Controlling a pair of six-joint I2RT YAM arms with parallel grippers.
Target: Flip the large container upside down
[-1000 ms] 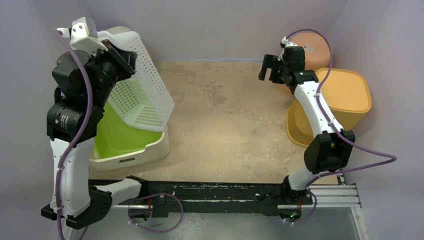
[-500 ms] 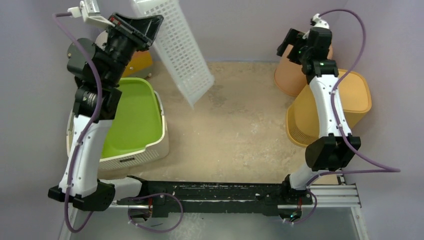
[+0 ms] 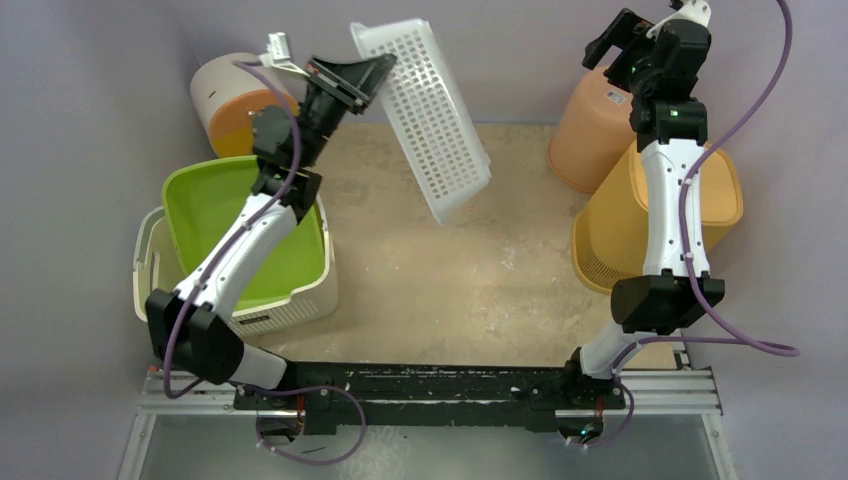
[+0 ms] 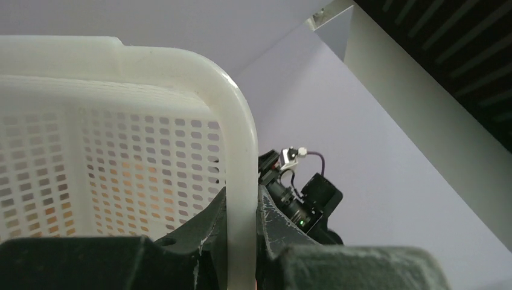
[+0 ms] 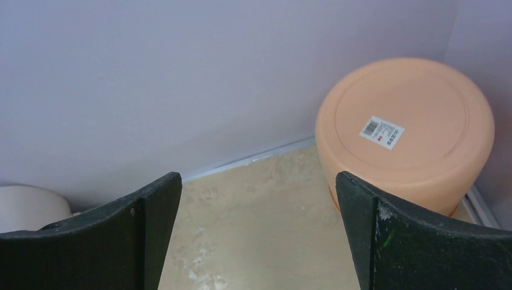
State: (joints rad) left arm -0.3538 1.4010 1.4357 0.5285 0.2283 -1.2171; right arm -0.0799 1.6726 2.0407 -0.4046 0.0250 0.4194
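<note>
Your sandy counter (image 3: 440,290) runs between the two arms. The white lattice basket (image 3: 430,110) hangs in the air above its far middle, clear of the surface and steeply tilted, with its far end slanting down toward the right.

At the right edge sits a mustard-yellow bin (image 3: 700,185). On the left a green tub (image 3: 250,250) is nested in a cream crate (image 3: 290,300). A peach round tub (image 5: 404,133) stands bottom-up in the back right corner, with a barcode sticker on top.

Your left pincer (image 4: 241,223) is pinched on the basket's thick rim — one finger inside the wall, one outside, both pressed against the plastic.

Your right pincer (image 5: 258,181) is raised near the back wall beside the peach tub — fingers spread wide, holding and touching nothing.
</note>
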